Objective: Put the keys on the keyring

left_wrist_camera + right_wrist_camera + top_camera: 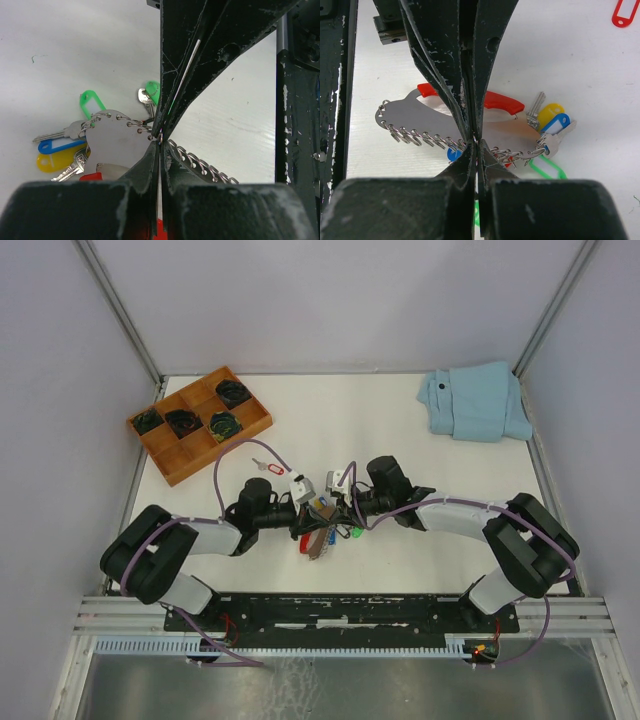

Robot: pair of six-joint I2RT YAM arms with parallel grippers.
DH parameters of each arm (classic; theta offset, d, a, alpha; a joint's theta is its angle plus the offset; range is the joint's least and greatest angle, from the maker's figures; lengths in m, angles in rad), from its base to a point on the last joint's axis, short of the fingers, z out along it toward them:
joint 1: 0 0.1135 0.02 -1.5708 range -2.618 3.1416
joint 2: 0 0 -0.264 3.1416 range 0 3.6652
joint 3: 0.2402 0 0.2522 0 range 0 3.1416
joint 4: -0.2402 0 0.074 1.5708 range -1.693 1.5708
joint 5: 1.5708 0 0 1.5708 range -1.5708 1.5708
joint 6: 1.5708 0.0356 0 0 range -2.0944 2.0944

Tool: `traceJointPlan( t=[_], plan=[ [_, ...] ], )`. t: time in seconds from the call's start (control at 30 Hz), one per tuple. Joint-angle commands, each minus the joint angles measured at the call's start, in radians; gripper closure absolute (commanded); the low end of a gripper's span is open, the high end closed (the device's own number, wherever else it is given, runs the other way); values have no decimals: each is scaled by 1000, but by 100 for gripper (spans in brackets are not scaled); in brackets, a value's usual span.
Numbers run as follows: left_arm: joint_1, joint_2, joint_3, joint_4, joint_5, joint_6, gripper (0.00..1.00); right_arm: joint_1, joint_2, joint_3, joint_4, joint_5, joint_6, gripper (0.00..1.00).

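just below centre of the top view, the left gripper [160, 142] and right gripper [474, 137] meet, both pinched tight on the keyring [420, 117]. a green-tagged key [91, 104] lies against it. the red-tagged key [265, 466] lies alone, up-left. wooden tray [195, 458] upper left, blue cloth [475, 400] upper right.

One keyring [318, 532] with two green tags [90, 102] — one red-tagged key [268, 467] apart; four dark coils [222, 425] in one wooden tray [195, 456]; one blue cloth [475, 402].
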Motion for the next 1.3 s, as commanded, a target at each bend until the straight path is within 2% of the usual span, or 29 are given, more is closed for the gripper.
traceJointPlan(
  t=[0.0,0.17,0.4,0.63,0.87,1.03,1.27],
  plan=[
    [-13,13,44,39,28,52,97,7,-19,15,88,-75,30,99],
    [-15,0,41,25,12,61,97,7,-18,15,86,-75,41,97],
    [-15,-37,29,3,-36,88,97,4,-120,-22,24,11,30,78],
    [-15,-56,26,-18,-35,103,97,-10,-207,-46,-75,120,12,75],
    [-15,-82,14,-24,-70,114,97,-9,-228,-46,-125,214,144,67],
    [-15,-95,4,-8,-95,107,97,-9,-210,-11,-178,304,297,65],
    [-14,-89,-7,32,-73,89,97,5,-137,-22,-41,344,403,69]
  ],
)
